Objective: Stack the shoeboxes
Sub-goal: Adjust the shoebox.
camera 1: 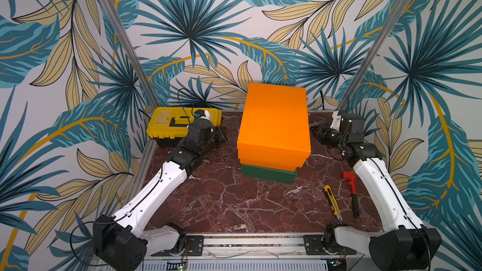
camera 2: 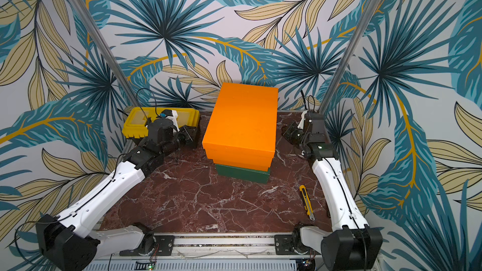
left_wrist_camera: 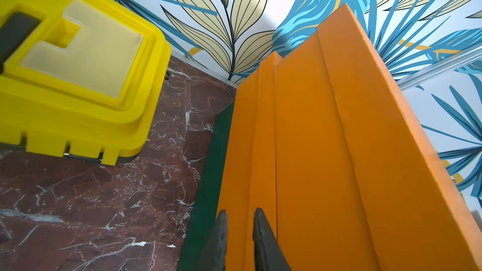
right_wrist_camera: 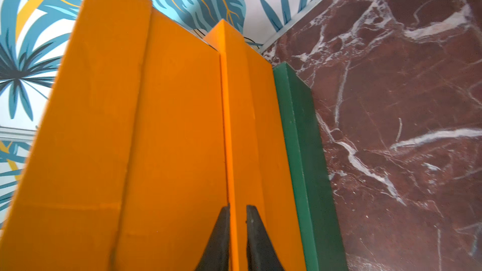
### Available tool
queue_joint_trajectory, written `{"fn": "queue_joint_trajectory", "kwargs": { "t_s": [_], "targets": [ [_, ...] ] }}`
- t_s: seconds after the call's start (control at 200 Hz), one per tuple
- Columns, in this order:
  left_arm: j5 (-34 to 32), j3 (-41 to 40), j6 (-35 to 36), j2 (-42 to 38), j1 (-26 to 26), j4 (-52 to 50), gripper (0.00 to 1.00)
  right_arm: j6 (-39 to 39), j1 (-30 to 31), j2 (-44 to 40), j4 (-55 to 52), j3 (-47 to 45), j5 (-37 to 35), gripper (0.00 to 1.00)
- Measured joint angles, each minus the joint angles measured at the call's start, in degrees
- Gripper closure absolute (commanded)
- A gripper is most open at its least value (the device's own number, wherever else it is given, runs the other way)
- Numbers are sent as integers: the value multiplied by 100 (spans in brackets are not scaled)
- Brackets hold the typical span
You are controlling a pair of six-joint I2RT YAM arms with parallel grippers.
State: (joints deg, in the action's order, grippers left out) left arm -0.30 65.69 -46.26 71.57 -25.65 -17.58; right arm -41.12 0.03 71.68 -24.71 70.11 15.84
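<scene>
Three shoeboxes stand in one stack at the middle back of the table. The green shoebox [camera 1: 268, 174] is at the bottom, an orange shoebox [camera 1: 271, 161] lies on it, and a second orange shoebox [camera 1: 275, 118] is on top, shifted slightly. My left gripper [camera 1: 224, 136] sits just left of the stack, level with the top box and a small gap away. In the left wrist view its fingertips [left_wrist_camera: 221, 220] stand narrowly apart with nothing between them. My right gripper [camera 1: 315, 130] is just right of the stack, also narrowly open [right_wrist_camera: 238, 208] and empty, facing the middle box's lid edge [right_wrist_camera: 232, 126].
A yellow-and-black toolbox [camera 1: 180, 123] stands at the back left, right behind my left wrist. A yellow utility knife [camera 1: 332, 202] and a red pipe wrench [camera 1: 352, 191] lie at the front right beside my right arm. Slanted metal posts [camera 1: 122, 45] flank the marble table [camera 1: 221, 199].
</scene>
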Motion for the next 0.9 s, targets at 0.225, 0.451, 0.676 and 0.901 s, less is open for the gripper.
{"fn": "queue_joint_trajectory", "kwargs": {
  "t_s": [0.225,0.451,0.676,0.901],
  "targets": [
    [382,420,-63,660,-7,-20,80,-83,35,527,219,350,295,84],
    [531,848,-70,1182,-168,-76,80,-131,39,640,317,420,402,84],
    [564,1259,-72,1506,-247,-72,80,-175,39,695,455,566,463,84],
    [566,1593,-85,1849,-243,-120,80,-192,31,944,544,820,472,84]
  ]
}}
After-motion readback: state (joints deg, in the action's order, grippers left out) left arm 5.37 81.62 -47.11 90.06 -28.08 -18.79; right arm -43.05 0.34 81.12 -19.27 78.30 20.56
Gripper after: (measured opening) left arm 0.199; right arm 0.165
